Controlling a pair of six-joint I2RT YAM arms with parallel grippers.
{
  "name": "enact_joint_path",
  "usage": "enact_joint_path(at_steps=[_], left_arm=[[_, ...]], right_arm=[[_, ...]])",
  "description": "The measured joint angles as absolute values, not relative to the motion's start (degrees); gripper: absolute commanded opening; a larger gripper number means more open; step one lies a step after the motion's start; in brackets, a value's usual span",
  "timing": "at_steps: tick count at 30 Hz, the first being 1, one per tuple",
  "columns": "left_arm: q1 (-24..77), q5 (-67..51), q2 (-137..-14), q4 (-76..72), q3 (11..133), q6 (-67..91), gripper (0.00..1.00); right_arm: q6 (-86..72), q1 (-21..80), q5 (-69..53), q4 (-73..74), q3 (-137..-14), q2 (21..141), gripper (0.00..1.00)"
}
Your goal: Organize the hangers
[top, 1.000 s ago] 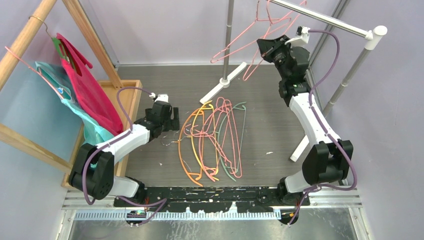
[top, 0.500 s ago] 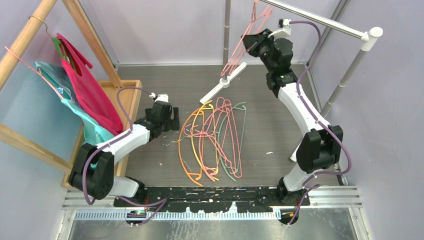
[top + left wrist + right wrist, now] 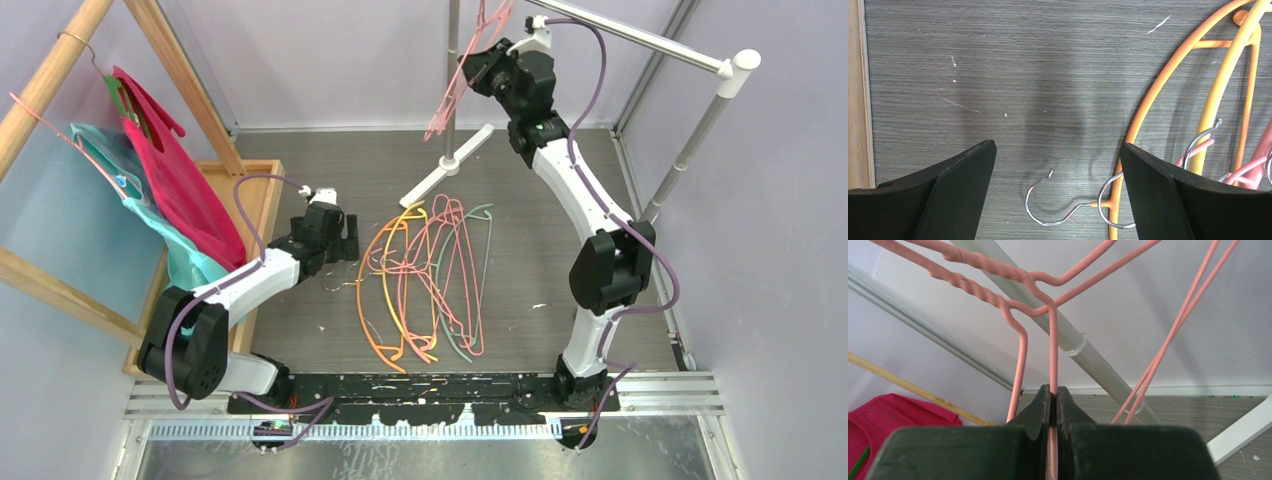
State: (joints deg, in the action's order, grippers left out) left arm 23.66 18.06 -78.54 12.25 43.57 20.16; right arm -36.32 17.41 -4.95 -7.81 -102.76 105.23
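High at the back beside the metal rail (image 3: 640, 40), the right claw (image 3: 1053, 392) pinches a pink hanger (image 3: 1053, 350) just below its twisted neck, while the left claw (image 3: 1057, 147) hangs spread over the table (image 3: 540, 230), just left of the pile of hangers (image 3: 430, 270) lying flat.

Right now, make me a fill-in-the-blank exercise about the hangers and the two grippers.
1. The right gripper is shut on a ____ hanger.
2. The left gripper has its jaws ____ above the table.
3. The metal hook seen between the left gripper's fingers ends in ____ plastic.
4. The loose hangers lie piled on the table ____ the two arms.
Missing words: pink; open; orange; between.
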Motion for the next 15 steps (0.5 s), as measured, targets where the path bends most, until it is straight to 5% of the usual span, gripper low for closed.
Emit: enact_joint_path(at_steps=[15], left_arm=[[23.66, 18.04, -78.54, 12.25, 43.57, 20.16, 0.98]], right_arm=[[-34.17, 20.53, -1.50, -0.23, -117.56, 114.52, 0.01]])
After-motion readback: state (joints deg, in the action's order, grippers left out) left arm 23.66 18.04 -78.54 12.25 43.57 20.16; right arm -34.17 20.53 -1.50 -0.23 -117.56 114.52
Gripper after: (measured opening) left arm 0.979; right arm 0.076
